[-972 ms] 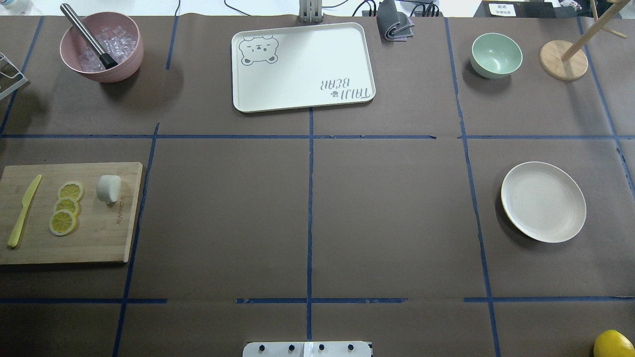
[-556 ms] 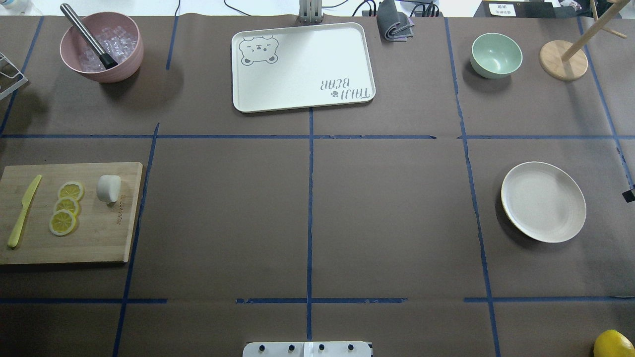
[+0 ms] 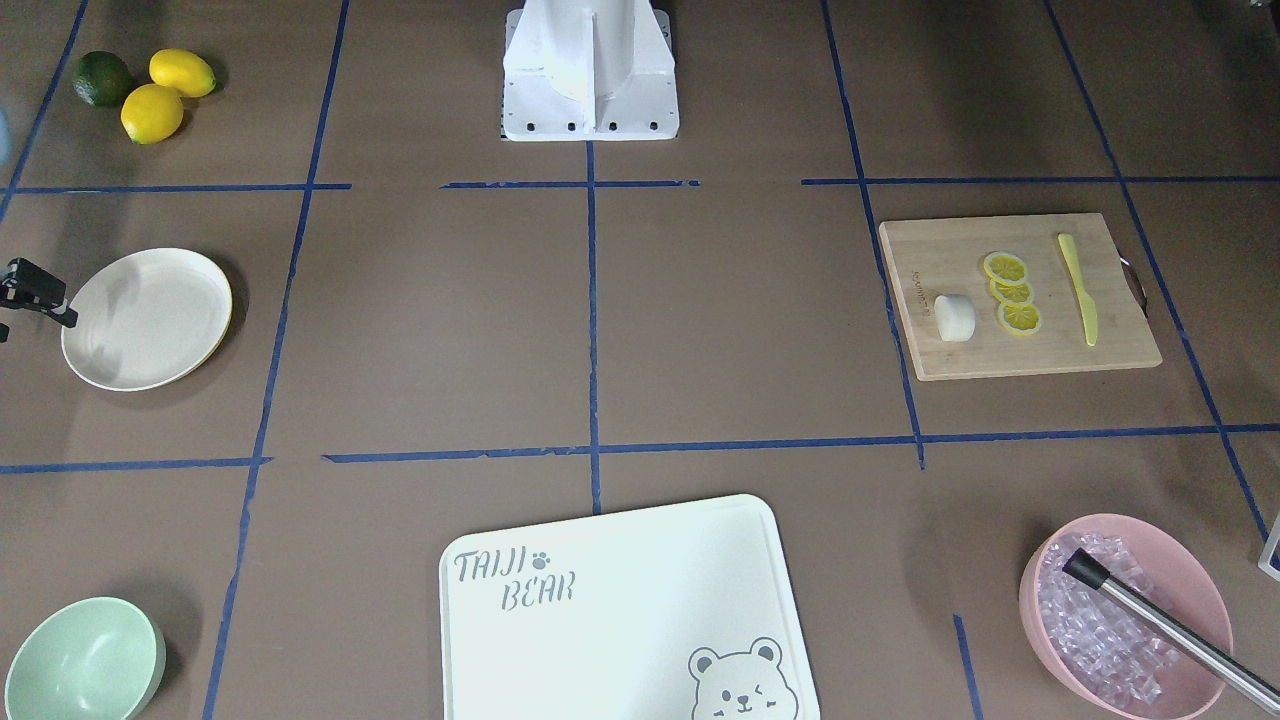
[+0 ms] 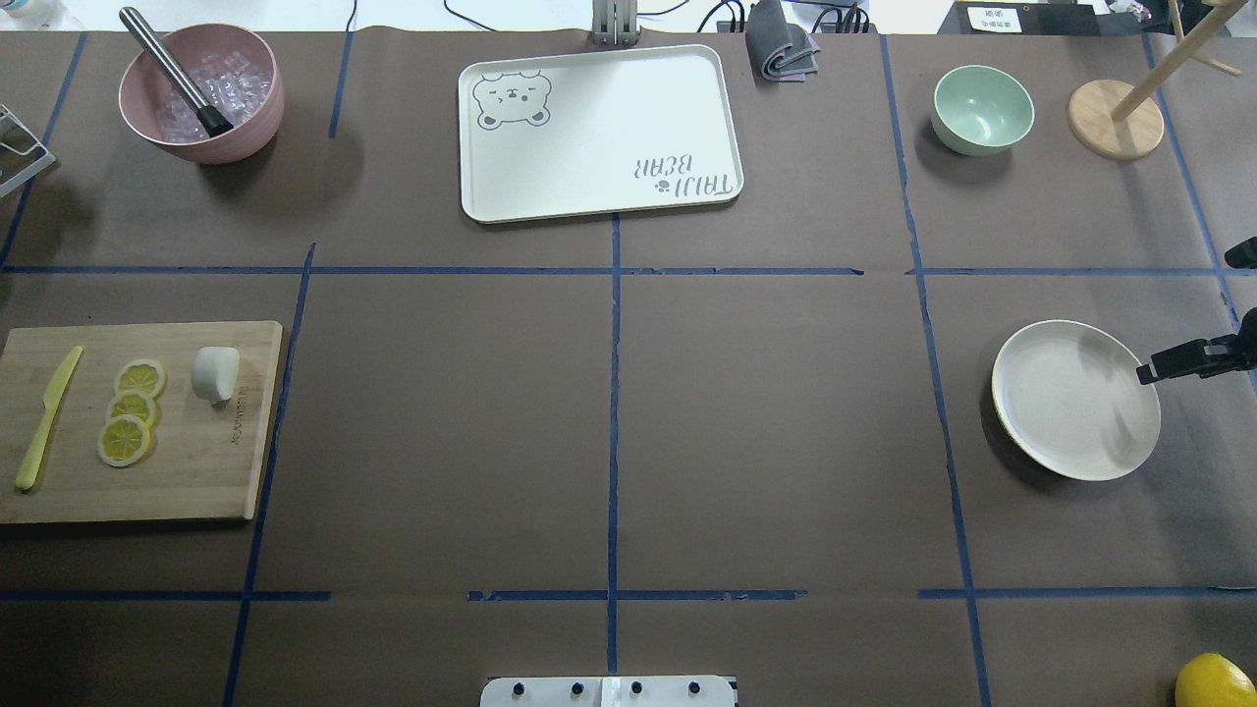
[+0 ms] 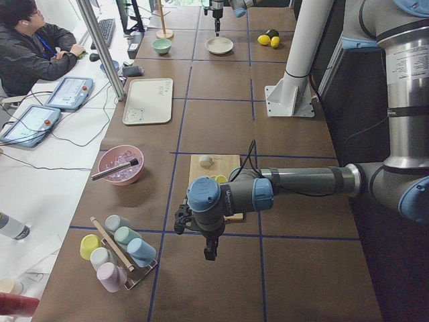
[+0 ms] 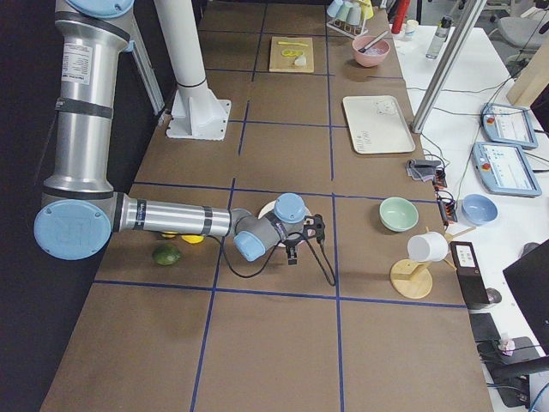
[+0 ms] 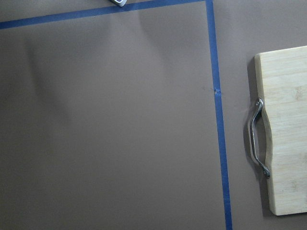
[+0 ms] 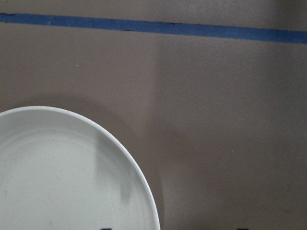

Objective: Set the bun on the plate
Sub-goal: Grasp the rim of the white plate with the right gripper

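Note:
The white bun [image 4: 215, 373] lies on a wooden cutting board [image 4: 196, 471] at the table's left, beside the lemon slices; it also shows as the bun [image 3: 954, 317]. The cream plate [image 4: 1070, 407] [image 3: 147, 318] stands bare at the right. My right gripper [image 4: 1169, 363] [image 3: 35, 290] hangs above the plate's outer rim, and its fingertips stand apart at the bottom of the right wrist view, open, over the plate [image 8: 67, 172]. My left gripper [image 5: 210, 251] hovers past the board's handle end [image 7: 283, 134], apart from the bun; it is open.
Lemon slices [image 4: 130, 409] and a yellow knife [image 4: 46, 417] share the board. A pink bowl [image 4: 201, 93] of ice with a metal tool, a bear tray [image 4: 599, 133], a mint bowl [image 4: 982, 108] and a wooden stand [image 4: 1117, 120] line the far edge. A lemon [image 4: 1216, 680] lies near right.
My right gripper has come in from the right edge and now hangs over the plate's outer rim. The bun, board and plate have not moved.

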Controlling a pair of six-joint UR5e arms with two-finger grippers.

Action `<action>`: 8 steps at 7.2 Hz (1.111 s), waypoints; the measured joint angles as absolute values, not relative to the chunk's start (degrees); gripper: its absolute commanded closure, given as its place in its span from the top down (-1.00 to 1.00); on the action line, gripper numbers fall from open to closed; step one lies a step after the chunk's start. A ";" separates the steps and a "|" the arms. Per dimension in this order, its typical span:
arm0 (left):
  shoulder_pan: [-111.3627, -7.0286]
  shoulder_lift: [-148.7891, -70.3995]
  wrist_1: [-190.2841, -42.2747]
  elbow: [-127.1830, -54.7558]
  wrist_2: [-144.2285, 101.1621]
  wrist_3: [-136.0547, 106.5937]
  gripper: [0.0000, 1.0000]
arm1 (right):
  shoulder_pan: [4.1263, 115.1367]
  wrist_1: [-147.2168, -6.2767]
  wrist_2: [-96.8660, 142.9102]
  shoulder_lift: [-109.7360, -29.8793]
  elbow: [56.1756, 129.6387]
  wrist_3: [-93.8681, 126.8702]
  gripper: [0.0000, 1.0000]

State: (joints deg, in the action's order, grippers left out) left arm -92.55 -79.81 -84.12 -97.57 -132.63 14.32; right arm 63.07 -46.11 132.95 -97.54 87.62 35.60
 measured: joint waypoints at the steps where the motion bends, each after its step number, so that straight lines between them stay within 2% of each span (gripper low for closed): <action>1: -92.55 -79.81 -84.12 -97.52 -132.63 14.33 1.00 | 62.37 -45.66 132.75 -97.32 87.30 36.68 0.70; 2: -92.55 -79.81 -84.13 -97.49 -132.63 14.33 1.00 | 61.53 -45.51 132.36 -97.27 87.09 37.26 0.14; 3: -92.55 -79.81 -84.17 -97.48 -132.63 14.33 1.00 | 60.97 -45.46 132.11 -97.37 87.06 37.70 -0.75; 4: -92.55 -79.81 -84.19 -97.48 -132.65 14.33 1.00 | 60.76 -45.45 132.27 -97.50 87.16 38.48 -1.00; 8: -92.55 -79.81 -84.14 -97.49 -132.63 14.33 1.00 | 60.66 -45.44 133.09 -97.58 88.30 39.90 -1.00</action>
State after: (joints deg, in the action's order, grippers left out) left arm -92.55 -79.81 -84.14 -97.49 -132.63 14.33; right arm 60.66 -45.44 133.09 -97.58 88.30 39.90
